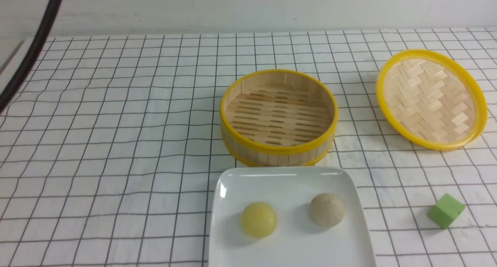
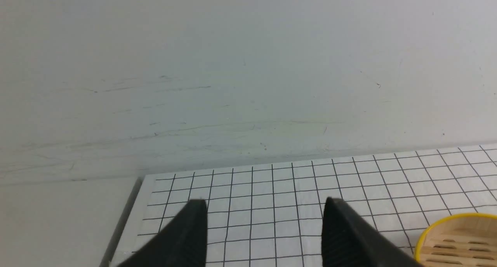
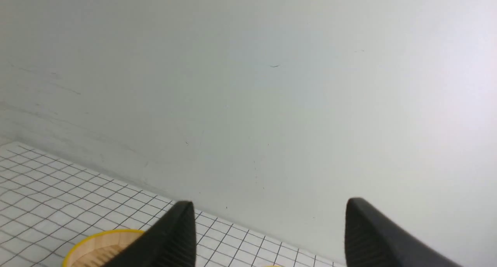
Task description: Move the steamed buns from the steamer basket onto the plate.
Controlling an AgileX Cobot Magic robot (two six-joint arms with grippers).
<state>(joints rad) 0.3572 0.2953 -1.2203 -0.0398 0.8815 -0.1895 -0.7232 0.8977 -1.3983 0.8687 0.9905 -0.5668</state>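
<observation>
The steamed buns [image 1: 258, 219] lie on the plate [image 1: 287, 181] at the lower centre of the front view. There are two. The yellow bun [image 1: 258, 219] is a smooth, pale dome. The pleated bun [image 1: 327, 209], to its right, is beige-white with creases meeting at its top. They sit apart, each with bare glaze around it.

The plate is one glossy white rounded square with a raised rim, cut off by the frame's bottom edge. Its far rim lies just beside the steamer basket [image 1: 271, 155]; contact cannot be judged. The single basket is round bamboo with yellow rims, upright slats and a slatted floor, and holds nothing.

At the right, well apart, lies one shallow yellow-rimmed lid [image 1: 431, 100], its herringbone weave showing. One matte green cube [image 1: 446, 210] sits at the lower right. The wrinkled white cloth [image 1: 116, 142] with its black grid is bare across the left half. A black cable [image 1: 35, 45] crosses the upper left corner.

In the wrist views, the left gripper [image 2: 264, 200] and right gripper [image 3: 270, 201] each show two ribbed black fingers spread wide, with nothing between them.
</observation>
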